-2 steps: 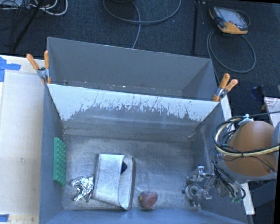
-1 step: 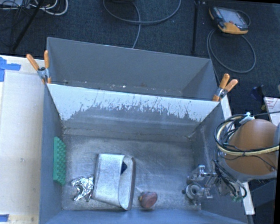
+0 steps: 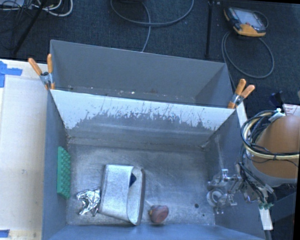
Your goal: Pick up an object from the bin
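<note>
The grey metal bin point(image 3: 138, 131) takes up most of the view, its sloped walls scuffed and streaked pale and its floor dull and speckled. The arm point(image 3: 278, 144) comes in over the right wall, a smooth orange-brown dome ringed with looped cables. Below it the gripper point(image 3: 221, 192) hangs low at the bin's right side, just off the right wall, over bare floor. It is a tangle of bright metal parts, and whether the jaws are spread or pressed together cannot be told, with nothing visibly between them.

The pickable things all lie towards the front edge. Biggest is a grey folded pouch point(image 3: 121, 193), soft-looking and cloth-like, with a dab of blue showing at its open right side. A green strip point(image 3: 63, 171) with a knobbly texture lies long and narrow against the left wall. In the front left corner, just beside the pouch, is a crumpled foil scrap point(image 3: 89, 201), shiny and jagged. Smallest is a reddish-brown lump point(image 3: 158, 214), rounded and matt, just right of the pouch and closest to the gripper, though clearly apart from it.

As for the risks, closing here would probably grab nothing. The round lump could roll or squirt out of a pinch, the limp pouch could sag free, and a descent this close to the right wall could scrape metal.
</note>
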You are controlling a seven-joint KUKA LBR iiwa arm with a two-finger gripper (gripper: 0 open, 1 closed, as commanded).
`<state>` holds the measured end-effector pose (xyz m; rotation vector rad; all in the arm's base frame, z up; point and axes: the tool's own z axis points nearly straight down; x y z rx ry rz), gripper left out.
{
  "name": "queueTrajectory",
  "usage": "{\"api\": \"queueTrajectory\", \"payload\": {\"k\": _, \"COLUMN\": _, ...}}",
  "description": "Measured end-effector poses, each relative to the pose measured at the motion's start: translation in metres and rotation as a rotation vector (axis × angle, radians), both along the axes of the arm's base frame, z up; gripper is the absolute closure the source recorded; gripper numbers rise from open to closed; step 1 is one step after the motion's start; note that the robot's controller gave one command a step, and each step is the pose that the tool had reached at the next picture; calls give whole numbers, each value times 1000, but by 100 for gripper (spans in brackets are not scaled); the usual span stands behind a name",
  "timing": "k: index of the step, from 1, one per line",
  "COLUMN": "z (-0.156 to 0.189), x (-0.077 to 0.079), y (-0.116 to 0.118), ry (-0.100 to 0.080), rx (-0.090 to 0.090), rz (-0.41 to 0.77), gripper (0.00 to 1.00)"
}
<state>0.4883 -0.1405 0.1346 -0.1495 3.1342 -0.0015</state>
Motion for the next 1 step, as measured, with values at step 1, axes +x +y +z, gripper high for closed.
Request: {"api": "queueTrajectory", "payload": {"k": 1, "z": 34, "x": 1, "y": 1, "ry": 1, "rx": 0, "rz": 1, "gripper": 100}}
